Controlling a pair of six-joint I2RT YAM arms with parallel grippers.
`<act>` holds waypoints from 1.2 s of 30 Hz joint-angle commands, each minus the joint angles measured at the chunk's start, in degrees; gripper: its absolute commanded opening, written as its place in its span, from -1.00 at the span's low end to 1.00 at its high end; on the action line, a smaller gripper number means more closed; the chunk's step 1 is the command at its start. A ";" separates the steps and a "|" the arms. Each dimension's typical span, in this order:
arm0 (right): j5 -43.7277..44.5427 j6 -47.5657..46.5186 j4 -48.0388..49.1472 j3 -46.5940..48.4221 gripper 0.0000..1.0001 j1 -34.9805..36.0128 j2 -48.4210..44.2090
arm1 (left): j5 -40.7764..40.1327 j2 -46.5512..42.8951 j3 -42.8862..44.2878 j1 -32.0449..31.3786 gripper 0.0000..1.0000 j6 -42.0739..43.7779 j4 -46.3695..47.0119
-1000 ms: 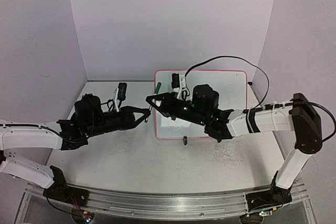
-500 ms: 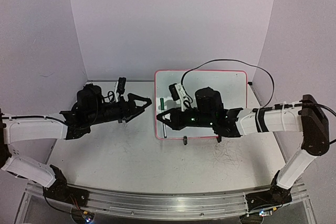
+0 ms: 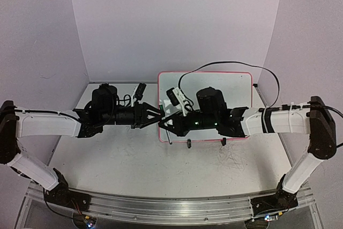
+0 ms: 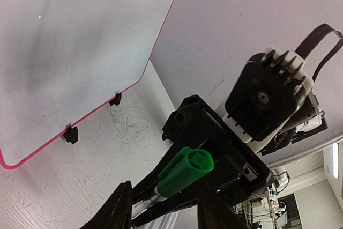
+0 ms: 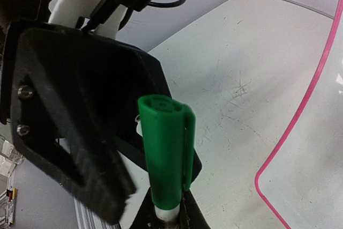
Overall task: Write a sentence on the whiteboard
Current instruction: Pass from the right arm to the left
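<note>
Right gripper [image 3: 166,123] clamped on a green-capped marker [image 5: 166,154], left gripper [image 3: 156,116] meeting it tip to tip, jaws parted either side of the cap, both over the tabletop [image 3: 134,159] middle, pink-framed whiteboard [image 3: 236,87] just behind, propped towards the far edge

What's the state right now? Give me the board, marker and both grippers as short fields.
whiteboard: no writing on the part in view
marker: green cap on, by the board's near-left corner
right gripper: shut on the marker
left gripper: open, at the marker's capped end
uncapping: not yet done
</note>
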 commanded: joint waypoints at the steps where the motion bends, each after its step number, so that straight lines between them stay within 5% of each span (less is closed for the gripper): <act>1: -1.07 -1.66 0.35 2.42 -0.89 0.76 0.48 | -0.14 0.19 2.29 -0.06 -0.26 -0.70 1.13; 8: 0.50 -2.03 -1.04 2.63 -0.89 1.72 0.80 | -0.41 1.20 3.72 -0.10 -0.07 -0.84 0.73; 15: 1.33 -2.68 -2.24 2.80 -0.89 2.36 0.76 | -1.22 1.01 3.96 -0.06 -0.35 -1.11 0.40; 21: 2.50 -2.04 -2.75 2.70 -0.85 2.57 -0.17 | -1.97 0.25 3.84 -0.05 -0.81 -1.24 -0.17; 26: 6.18 4.26 -0.96 1.57 -0.08 2.55 -2.15 | -4.63 -1.02 3.99 -0.06 -1.00 -3.15 -0.19; 29: 7.45 10.46 6.86 -2.88 0.79 2.55 -5.70 | -6.69 -1.41 5.26 -0.05 -1.00 -4.88 -0.15; 30: 7.83 12.86 9.91 -5.50 0.93 2.55 -7.03 | -7.21 -1.37 5.89 -0.05 -1.00 -5.47 -0.11; 36: 12.79 23.54 26.00 -15.95 0.97 2.58 -13.89 | -10.27 -2.12 8.11 -0.06 -1.00 -9.64 0.81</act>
